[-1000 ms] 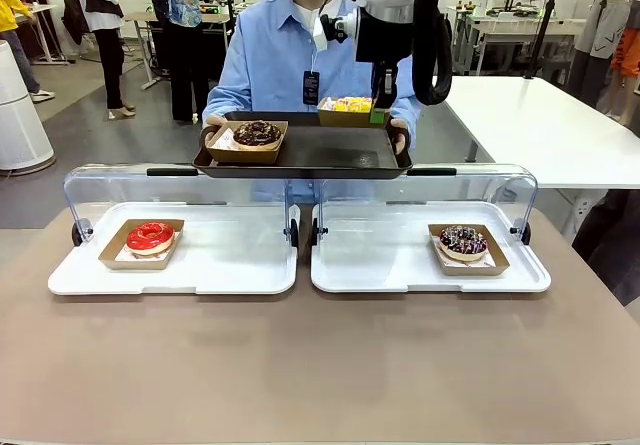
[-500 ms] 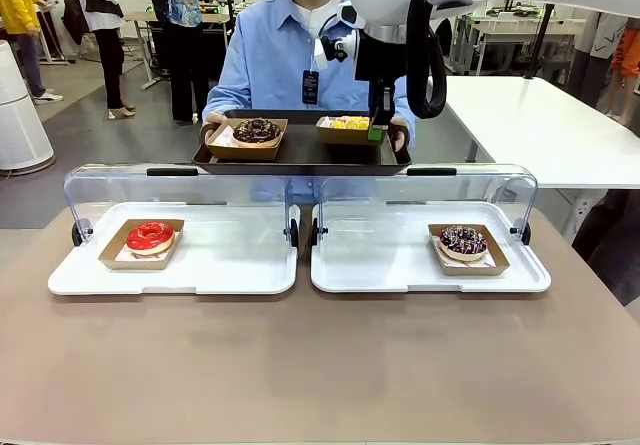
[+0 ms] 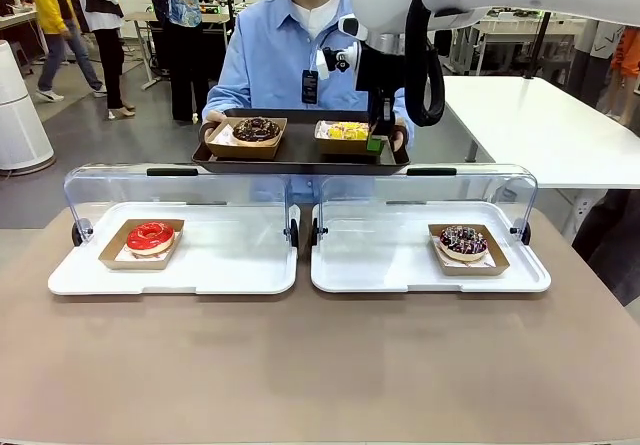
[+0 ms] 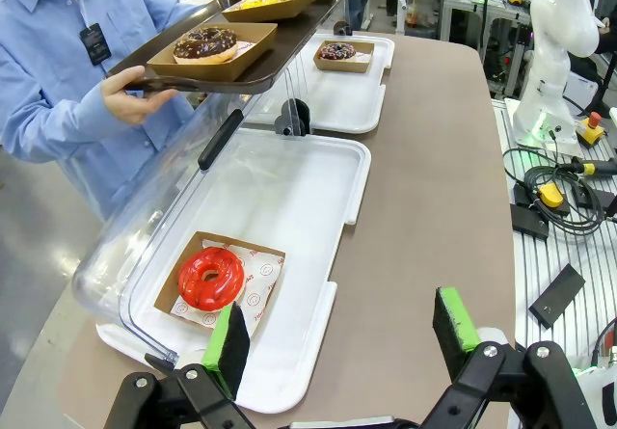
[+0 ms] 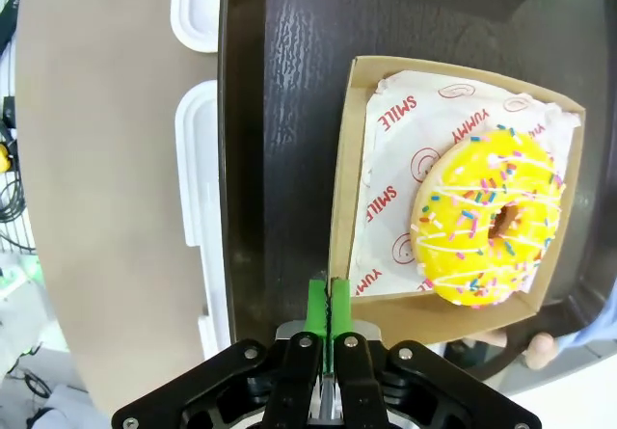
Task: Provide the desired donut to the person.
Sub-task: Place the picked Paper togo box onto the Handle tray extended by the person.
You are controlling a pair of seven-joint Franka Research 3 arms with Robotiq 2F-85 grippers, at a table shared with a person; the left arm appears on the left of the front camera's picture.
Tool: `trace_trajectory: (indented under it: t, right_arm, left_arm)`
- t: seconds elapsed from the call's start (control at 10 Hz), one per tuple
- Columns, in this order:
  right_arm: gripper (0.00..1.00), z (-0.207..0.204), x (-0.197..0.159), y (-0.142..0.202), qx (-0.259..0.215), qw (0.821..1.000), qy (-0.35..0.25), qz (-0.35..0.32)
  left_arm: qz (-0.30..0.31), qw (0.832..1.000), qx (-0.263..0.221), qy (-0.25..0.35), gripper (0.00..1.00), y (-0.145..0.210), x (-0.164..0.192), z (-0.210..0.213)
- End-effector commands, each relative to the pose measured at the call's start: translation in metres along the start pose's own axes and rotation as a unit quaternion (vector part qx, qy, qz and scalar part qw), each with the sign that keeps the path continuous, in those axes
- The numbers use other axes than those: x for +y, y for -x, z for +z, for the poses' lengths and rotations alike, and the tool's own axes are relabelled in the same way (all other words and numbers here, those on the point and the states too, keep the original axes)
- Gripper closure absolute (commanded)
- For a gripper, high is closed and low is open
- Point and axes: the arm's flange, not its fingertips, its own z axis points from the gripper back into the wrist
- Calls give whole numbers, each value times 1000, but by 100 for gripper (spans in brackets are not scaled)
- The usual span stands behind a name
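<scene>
1. Fingers on the right gripper (image 5: 328,306) are pinched together on the near wall of the cardboard tray (image 5: 339,198) holding the yellow sprinkle donut (image 5: 490,219), green pads flat against each other with the card edge between them, as far as I can tell from the wrist view.
2. That cardboard tray sits on the dark serving tray (image 3: 300,150) that the person (image 3: 290,50) holds up with both hands, just beyond the far edge of the worktop (image 3: 320,365).
3. A chocolate donut (image 3: 257,129) in its own cardboard tray sits on the serving tray's other end, apart from the yellow one.
4. Left gripper (image 4: 339,337) is spread wide with nothing in it, hovering over the worktop near the left white tray (image 4: 328,198).
5. A red glazed donut (image 4: 210,278) sits in a card tray on that white tray, clear lid (image 3: 175,190) flipped up behind it.
6. On the right white tray (image 3: 400,265) there's a dark sprinkled donut (image 3: 463,240), lid open too.
</scene>
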Motion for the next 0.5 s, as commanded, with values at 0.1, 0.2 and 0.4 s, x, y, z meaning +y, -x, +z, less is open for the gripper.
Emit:
trace_trajectory:
  t: [0.1,0.2,0.4]
  right_arm:
    - [39,-1,5,3,-16,1000,-5,15]
    - [19,0,4,3,-16,1000,-4,16]
    - [0,-1,6,3,-13,1000,-5,17]
  left_arm:
    - [-3,1000,-13,-3,0,-1,-1,0]
    - [-3,1000,-13,-3,0,-1,-1,0]
    - [-3,1000,-13,-3,0,-1,-1,0]
